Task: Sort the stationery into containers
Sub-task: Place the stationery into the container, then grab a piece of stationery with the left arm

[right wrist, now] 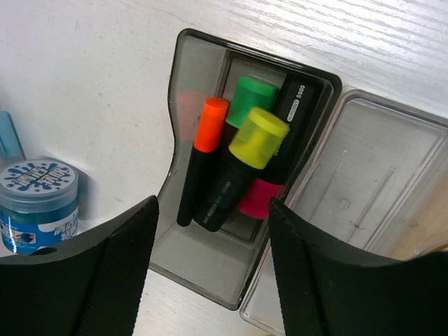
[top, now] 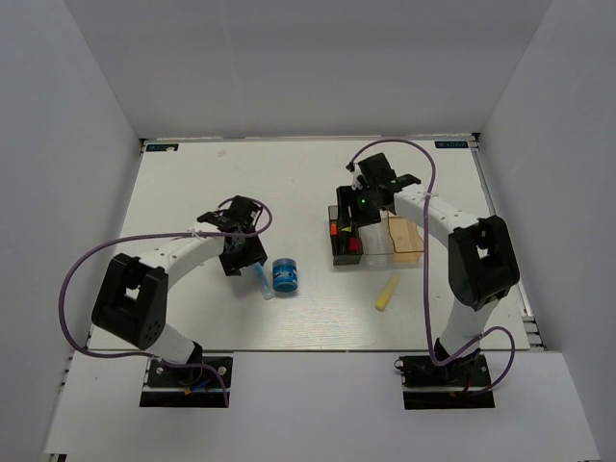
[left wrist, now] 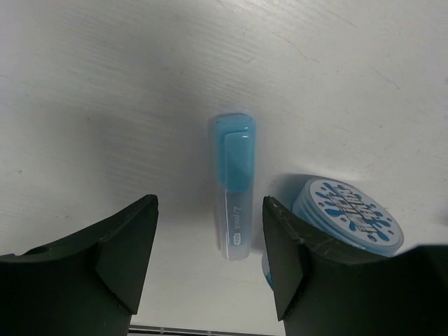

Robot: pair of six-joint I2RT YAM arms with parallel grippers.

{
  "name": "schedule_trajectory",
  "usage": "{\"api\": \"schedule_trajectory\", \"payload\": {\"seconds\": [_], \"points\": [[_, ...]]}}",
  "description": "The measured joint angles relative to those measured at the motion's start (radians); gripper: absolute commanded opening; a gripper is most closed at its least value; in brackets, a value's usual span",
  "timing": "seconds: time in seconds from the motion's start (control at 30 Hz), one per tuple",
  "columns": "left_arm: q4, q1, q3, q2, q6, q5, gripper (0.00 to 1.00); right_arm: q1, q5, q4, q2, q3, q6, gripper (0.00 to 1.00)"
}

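My left gripper (left wrist: pixel 210 207) is open just above the table, with a light blue stick (left wrist: pixel 234 185) lying flat between its fingers, nearer the right one. A squat blue jar (left wrist: pixel 350 220) stands just outside that right finger. From above, the left gripper (top: pixel 250 264) hangs beside the stick (top: pixel 264 282) and the jar (top: pixel 284 276). My right gripper (right wrist: pixel 213 210) is open and empty over the dark grey bin (right wrist: pixel 183 77). That bin holds orange (right wrist: pixel 203 157), green (right wrist: pixel 252 98), yellow (right wrist: pixel 255 140) and pink (right wrist: pixel 260 199) capped highlighters. A pale yellow stick (top: pixel 387 292) lies loose on the table.
The clear bin (right wrist: pixel 364 182) is joined to the grey one and the tan-orange bin (top: pixel 406 236) follows in the row. The blue jar (right wrist: pixel 38 203) stands left of the grey bin. White walls enclose the table on three sides.
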Motion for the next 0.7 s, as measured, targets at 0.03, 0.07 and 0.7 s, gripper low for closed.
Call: {"api": "schedule_trajectory", "payload": {"seconds": [0.03,0.07,0.7], "points": [[0.0,-0.004,0.009,0.012,0.0,-0.001,0.71,0.0,-0.006,0.0,0.0,0.0,-0.001,0.68],[-0.001,-0.008,0.019,0.023,0.0,-0.002,0.71,0.0,-0.012,0.0,0.0,0.0,-0.002,0.68],[-0.025,-0.119,0.074,0.183,-0.056,-0.072,0.46,-0.043,-0.02,0.087,-0.463,-0.19,-0.122,0.0]]}}
